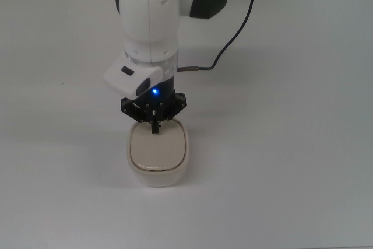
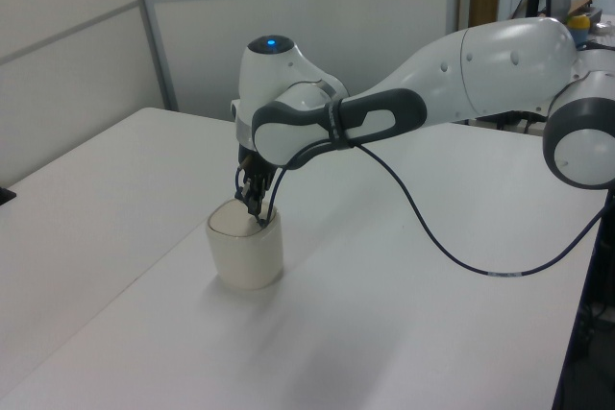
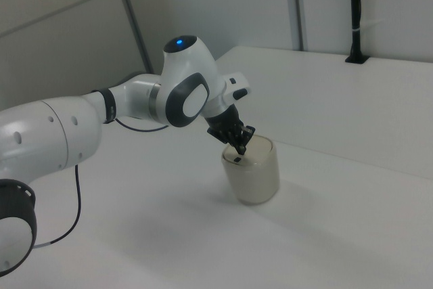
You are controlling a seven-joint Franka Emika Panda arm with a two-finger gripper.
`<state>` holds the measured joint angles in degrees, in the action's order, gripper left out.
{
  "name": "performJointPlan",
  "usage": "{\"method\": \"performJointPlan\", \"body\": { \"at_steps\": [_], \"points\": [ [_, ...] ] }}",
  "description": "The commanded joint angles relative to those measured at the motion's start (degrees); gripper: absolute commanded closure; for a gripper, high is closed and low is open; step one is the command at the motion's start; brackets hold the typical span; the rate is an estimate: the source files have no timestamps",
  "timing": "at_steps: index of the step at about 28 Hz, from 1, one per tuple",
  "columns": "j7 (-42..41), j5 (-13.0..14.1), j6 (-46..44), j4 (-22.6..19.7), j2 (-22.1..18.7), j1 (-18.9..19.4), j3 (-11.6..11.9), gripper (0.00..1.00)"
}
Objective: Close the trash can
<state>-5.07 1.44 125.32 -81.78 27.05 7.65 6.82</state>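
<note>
Lid (image 1: 158, 147) looks flat and seated on the trash can (image 2: 246, 254), so I'd say the risk is overdoing it: more downward push through that off-centre contact could tip or skid the can across the table (image 1: 291, 144). Pincer (image 1: 154, 127) is clenched with nothing in it; the can stands directly below, lid edge touching the tips.

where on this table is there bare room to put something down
Bare white table runs on both sides of the trash can and along the top view's bottom edge. The crowded patch is over the can's far rim, where the tool and arm hang, with the black cable trailing beside it.
</note>
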Motion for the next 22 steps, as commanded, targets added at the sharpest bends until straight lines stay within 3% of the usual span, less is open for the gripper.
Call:
{"method": "performJointPlan", "body": {
  "at_steps": [1,4,5,11,22],
  "points": [
    [3.92,1.99,-2.18,-1.19,-3.84,-0.18,0.38,0.46],
    [6.73,1.46,-4.29,-1.10,-4.99,-0.18,0.56,0.15],
    [7.79,1.03,-5.86,-1.18,-6.12,-0.18,0.74,0.00],
    [7.97,-1.70,-17.02,-0.22,-10.26,-0.26,1.97,0.00],
    [7.18,-2.23,-33.20,0.57,-15.18,-0.88,4.78,0.00]
  ]
}}
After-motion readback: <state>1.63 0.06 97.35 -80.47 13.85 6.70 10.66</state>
